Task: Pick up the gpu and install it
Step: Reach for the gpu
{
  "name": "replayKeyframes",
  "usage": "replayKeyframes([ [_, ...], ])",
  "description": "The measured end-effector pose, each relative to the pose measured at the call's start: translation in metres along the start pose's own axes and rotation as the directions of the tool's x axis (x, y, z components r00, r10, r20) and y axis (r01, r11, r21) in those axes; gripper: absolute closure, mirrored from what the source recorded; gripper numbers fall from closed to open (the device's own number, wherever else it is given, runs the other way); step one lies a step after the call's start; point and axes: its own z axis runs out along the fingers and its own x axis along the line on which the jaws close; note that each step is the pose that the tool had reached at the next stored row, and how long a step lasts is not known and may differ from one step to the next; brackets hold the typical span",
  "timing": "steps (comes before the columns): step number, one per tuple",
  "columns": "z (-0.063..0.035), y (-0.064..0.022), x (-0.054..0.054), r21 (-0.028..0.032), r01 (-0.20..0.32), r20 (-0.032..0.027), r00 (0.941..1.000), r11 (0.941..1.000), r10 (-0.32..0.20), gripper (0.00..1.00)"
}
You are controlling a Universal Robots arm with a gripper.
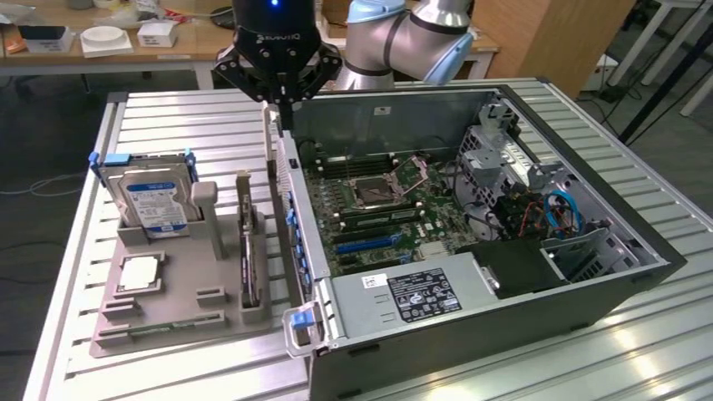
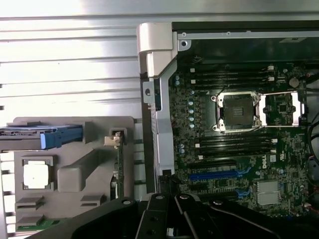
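**Gripper shut over the case wall, gpu in its tray**

Table [image 1: 167,117] of ribbed metal carries everything. On it lies an open computer case [image 1: 502,342], dark outside, with the motherboard [image 1: 379,200] facing up. The exterior view takes in the silver power supply [image 1: 407,296] at the near end and blue cables [image 1: 563,209] by the drive cage. The wrist view looks straight down on the motherboard and makes plain the bare processor socket [image 2: 238,112] and a blue card slot [image 2: 219,174].

Just beside the case, on the exterior view's left, sits a grey tray [image 1: 179,309]. A hard drive [image 1: 154,200] with blue rails stands at its far end. The gpu [image 1: 247,251] stands on edge in the tray's slot nearest the case, a thin dark sliver. From the wrist it reads as a narrow strip [image 2: 119,169] along the tray's edge. A processor chip [image 1: 139,274] lies flat in a pocket, and a green memory stick [image 1: 162,328] lies at the near end.

The gripper [image 1: 285,115] hangs over the far end of the case wall nearest the tray. Its fingers are pressed together, with nothing between them, and it is well apart from the gpu. In the wrist view its black links [image 2: 169,219] cross the case wall.
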Motion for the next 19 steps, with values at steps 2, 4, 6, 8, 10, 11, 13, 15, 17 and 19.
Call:
replayKeyframes([
  [2,-0.0003,-0.0003,0.004,-0.0001,0.0,0.0015,1.0,1.0,0.0,0.89],
  [4,-0.0005,-0.0005,0.006,-0.0001,0.0,0.0024,1.0,1.0,0.0,0.89],
  [6,-0.0006,-0.0007,0.009,-0.0002,0.0,0.0032,1.0,1.0,0.0,0.89],
  [8,-0.0008,-0.0009,0.011,-0.0002,0.0,0.0039,1.0,1.0,0.0,0.89],
  [10,-0.0009,-0.001,0.013,-0.0003,0.0,0.0046,1.0,1.0,0.0,0.89],
  [11,-0.001,-0.0011,0.014,-0.0003,0.0,0.0049,1.0,1.0,0.0,0.89],
  [13,-0.0011,-0.0012,0.015,-0.0004,0.0,0.0054,1.0,1.0,0.0,0.89],
  [15,-0.0012,-0.0013,0.017,-0.0004,0.0,0.006,1.0,1.0,0.0,0.89],
  [17,-0.0013,-0.0015,0.019,-0.0005,0.0,0.0066,1.0,1.0,0.0,0.89],
  [19,-0.0014,-0.0016,0.021,-0.0005,0.0,0.0074,1.0,1.0,0.0,0.89],
])
